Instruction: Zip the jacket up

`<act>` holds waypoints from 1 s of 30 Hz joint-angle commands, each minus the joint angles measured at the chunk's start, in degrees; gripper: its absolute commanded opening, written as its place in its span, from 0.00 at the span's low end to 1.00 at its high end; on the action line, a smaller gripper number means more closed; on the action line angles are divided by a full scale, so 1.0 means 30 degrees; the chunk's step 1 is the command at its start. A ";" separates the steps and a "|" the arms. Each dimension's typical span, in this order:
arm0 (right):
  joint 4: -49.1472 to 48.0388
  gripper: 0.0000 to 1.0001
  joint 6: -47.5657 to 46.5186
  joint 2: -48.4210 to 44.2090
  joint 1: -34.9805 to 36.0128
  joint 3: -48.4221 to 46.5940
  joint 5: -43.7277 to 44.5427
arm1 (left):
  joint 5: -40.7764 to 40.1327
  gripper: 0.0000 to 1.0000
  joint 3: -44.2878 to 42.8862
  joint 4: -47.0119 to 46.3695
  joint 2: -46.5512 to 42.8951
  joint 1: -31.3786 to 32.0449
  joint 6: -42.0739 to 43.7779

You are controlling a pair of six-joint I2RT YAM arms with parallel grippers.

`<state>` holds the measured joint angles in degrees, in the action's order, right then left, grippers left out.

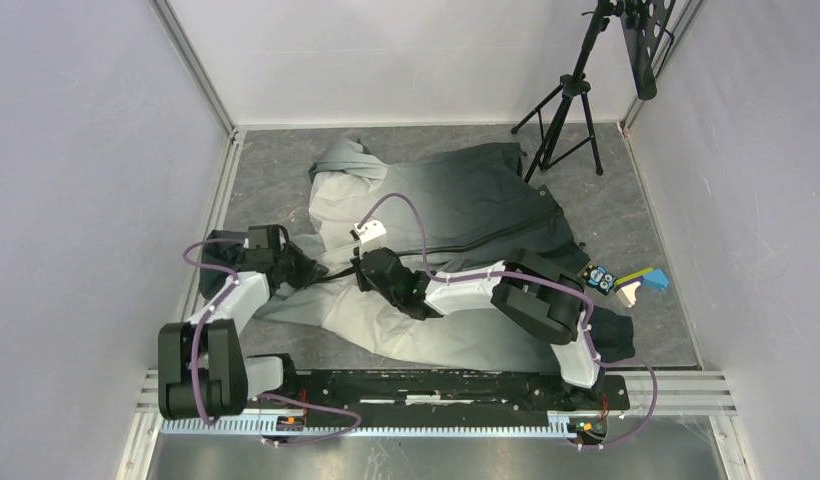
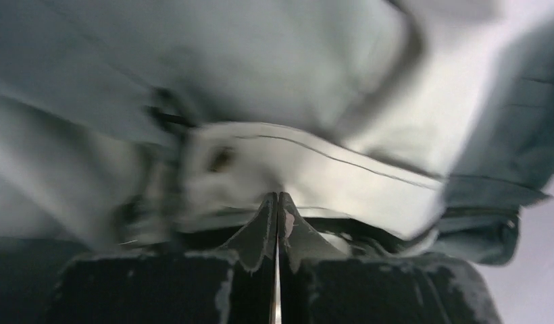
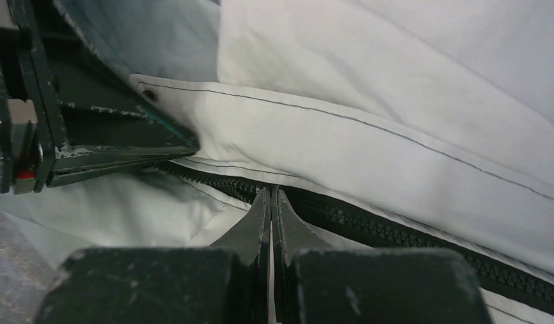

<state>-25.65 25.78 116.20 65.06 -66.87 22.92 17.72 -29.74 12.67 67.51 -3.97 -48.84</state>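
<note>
The jacket (image 1: 466, 190) lies spread on the table, light grey on the left and dark charcoal on the right. Its zipper (image 1: 496, 232) runs diagonally across it. My left gripper (image 1: 311, 272) is shut on the near end of the pale placket strip (image 2: 355, 175); its view is blurred. In the right wrist view its fingers (image 3: 126, 145) pinch that strip's (image 3: 328, 142) end. My right gripper (image 1: 361, 272) is just to the right of it, shut with its tips (image 3: 271, 191) on the black zipper teeth (image 3: 396, 229). The zipper pull is hidden.
A black tripod (image 1: 571, 100) stands at the back right corner. Small coloured objects (image 1: 626, 283) lie on the table by the jacket's right side. Grey walls enclose the table on three sides. The arms' base rail (image 1: 436, 385) runs along the near edge.
</note>
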 commanded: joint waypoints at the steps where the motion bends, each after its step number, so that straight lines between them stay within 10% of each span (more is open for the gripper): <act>1: 0.1030 0.00 0.0360 -0.1468 0.0050 0.0858 0.3999 | -0.3240 0.02 0.0488 -0.0717 0.1406 -0.0962 -0.0415; 16: -0.1803 0.00 -0.1176 -0.1321 0.0316 0.0946 0.0635 | -0.4046 0.03 -0.1097 0.2361 -0.1460 -0.1415 0.3344; 21: -0.1910 0.00 -0.0727 -0.1238 0.0313 0.0753 0.0026 | -0.2925 0.35 -0.1935 0.3032 -0.4153 -0.0044 0.2679; 26: -0.1527 0.00 -0.0349 -0.1501 0.0317 0.0606 0.0359 | -0.0164 0.04 -0.0510 -0.0722 -0.1042 0.0684 0.0680; 30: 0.0205 0.00 -0.0433 -0.1743 0.0309 0.0332 0.2725 | -0.0557 0.02 0.0274 -0.2359 0.2472 0.0533 -0.0096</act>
<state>-27.68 24.23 113.78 66.08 -63.88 24.99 14.33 -32.49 10.50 67.13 -2.07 -45.04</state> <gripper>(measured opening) 0.004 0.031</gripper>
